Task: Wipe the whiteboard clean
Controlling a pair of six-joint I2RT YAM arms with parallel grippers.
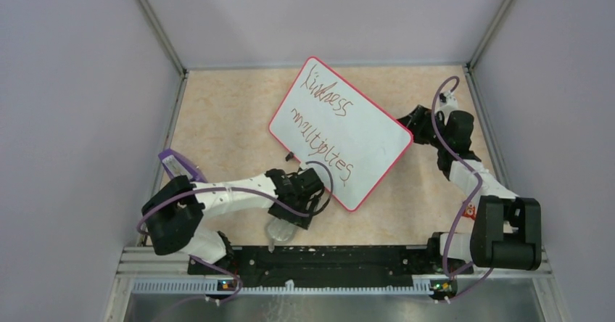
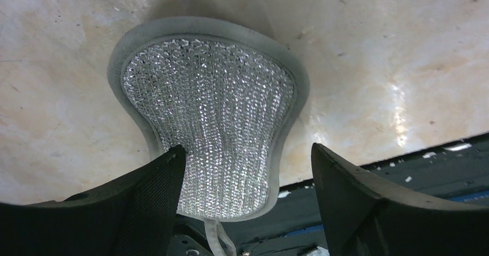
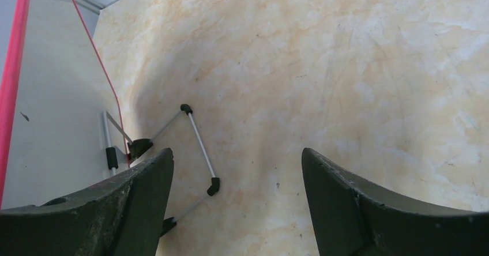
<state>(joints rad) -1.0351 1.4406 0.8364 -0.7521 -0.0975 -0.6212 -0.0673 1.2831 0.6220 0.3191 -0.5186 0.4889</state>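
The whiteboard stands tilted in the middle of the table, red-pink rim, with red-brown handwriting in two lines. Its back and its wire stand with black feet show at the left of the right wrist view. The grey wiping pad lies flat on the table near the front rail, also seen in the top view. My left gripper is open around the pad's near end, left of the board's near corner. My right gripper is open and empty beside the board's right corner.
A purple-rimmed object lies at the table's left edge beside the left arm. The black base rail runs along the near edge, just in front of the pad. Grey walls close in the table on three sides.
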